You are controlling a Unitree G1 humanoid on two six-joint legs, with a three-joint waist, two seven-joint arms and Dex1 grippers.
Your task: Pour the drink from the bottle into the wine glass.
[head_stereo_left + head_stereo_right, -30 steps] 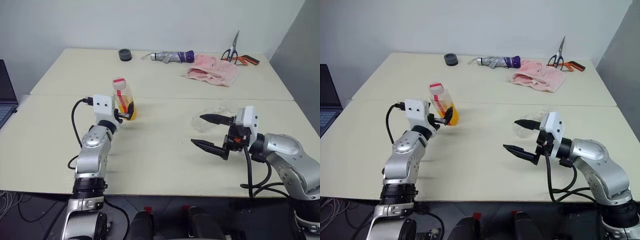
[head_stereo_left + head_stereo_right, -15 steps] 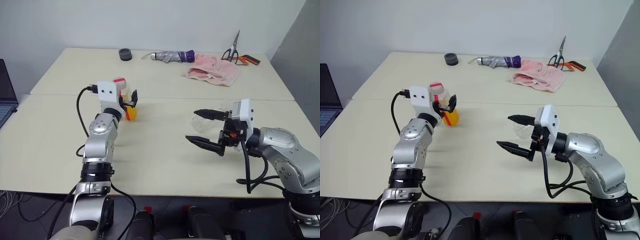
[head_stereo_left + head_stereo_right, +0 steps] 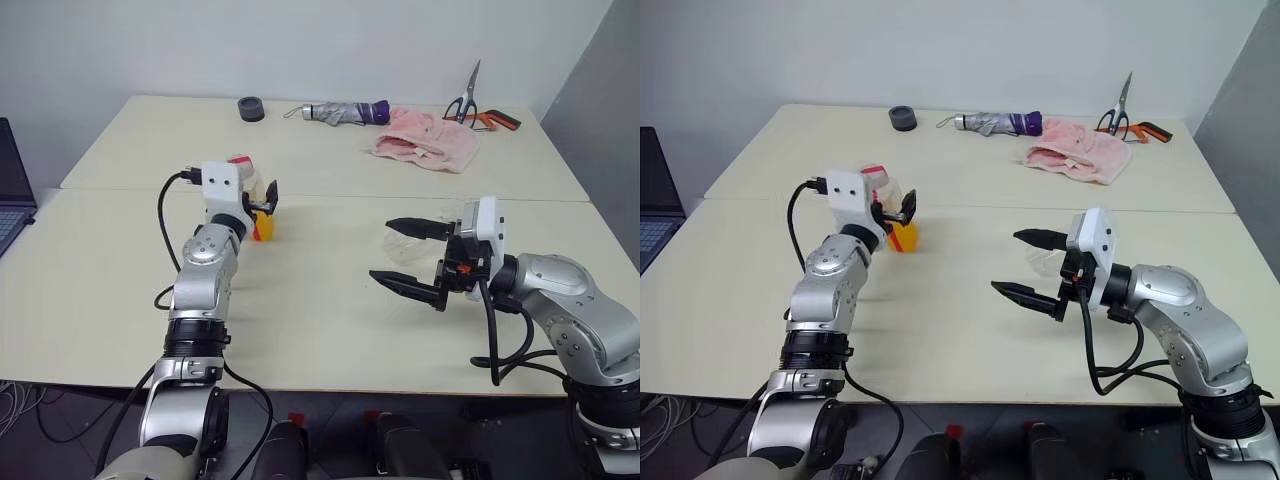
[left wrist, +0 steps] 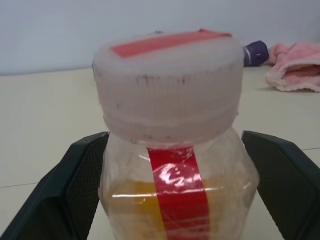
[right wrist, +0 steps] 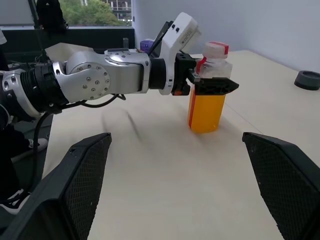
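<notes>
The left gripper (image 4: 172,200) has its two black fingers spread wide to either side of the bottle (image 4: 175,165), which stands upright between them at shoulder height; in the left wrist view narrow gaps show between each finger and the clear wall, so the jaws bracket the bottle and are judged not yet closed on it. The bottle's long axis is vertical and the fingers reach in level, across that axis, so a straight closing would catch the body just under the cap (image 4: 167,90). The bottle is small, squarish and of thin, slightly crinkled clear plastic with a glossy red label strip down its face, a ribbed white cap with a red top, and the drink (image 5: 206,111), a translucent orange liquid, filling its lower part. It rests on the matte cream table (image 3: 300,330), near the seam between the two tabletops. The right gripper (image 3: 408,255) is likewise wide open, holds nothing and points toward the robot's left, hovering above the table. Just behind its upper finger lies the wine glass (image 3: 408,242), clear and hard to read; it seems to be on its side. The left arm is plainly the nearer to the bottle, the right to the glass.
</notes>
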